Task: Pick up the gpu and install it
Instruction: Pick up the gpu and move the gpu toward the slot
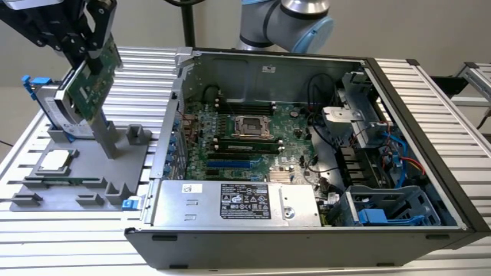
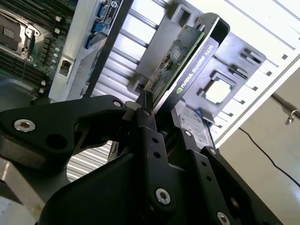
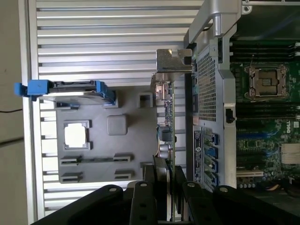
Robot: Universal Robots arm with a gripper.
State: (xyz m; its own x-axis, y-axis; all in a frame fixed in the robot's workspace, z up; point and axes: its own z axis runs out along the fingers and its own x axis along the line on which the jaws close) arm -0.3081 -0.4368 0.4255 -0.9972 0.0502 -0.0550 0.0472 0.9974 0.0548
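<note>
A ribbed silver aluminium table (image 1: 429,103) carries everything; at the exterior view's left lies a flat grey plastic fixture tray (image 1: 92,169) with raised posts; at its far-left corner a silver hard drive in a blue frame (image 1: 57,112) stands on edge; nearer the camera a small square silver CPU chip (image 1: 57,161) lies flat in its recess; above the tray the black metal gripper (image 1: 88,49) is clamped on the upper edge of the gpu (image 1: 88,86), a thin rectangular card with a green circuit board face, held on edge and tilted; its silver end bracket (image 1: 103,135) is at the card's far end, away from the exterior camera; in both wrist views the fingers (image 2: 150,136) press either side of the card (image 3: 168,117), black shroud on one face, green board on the other; just beside the tray, to the right, the open black and grey computer case (image 1: 291,247) lies on its side; inside it are the green motherboard (image 1: 253,144) with its bare CPU socket (image 1: 251,125), a silver power supply box (image 1: 230,204) at the near wall and a blue drive cage (image 1: 383,210) at the right; behind the case stands the grey and pale blue robot arm (image 1: 291,20)
</note>
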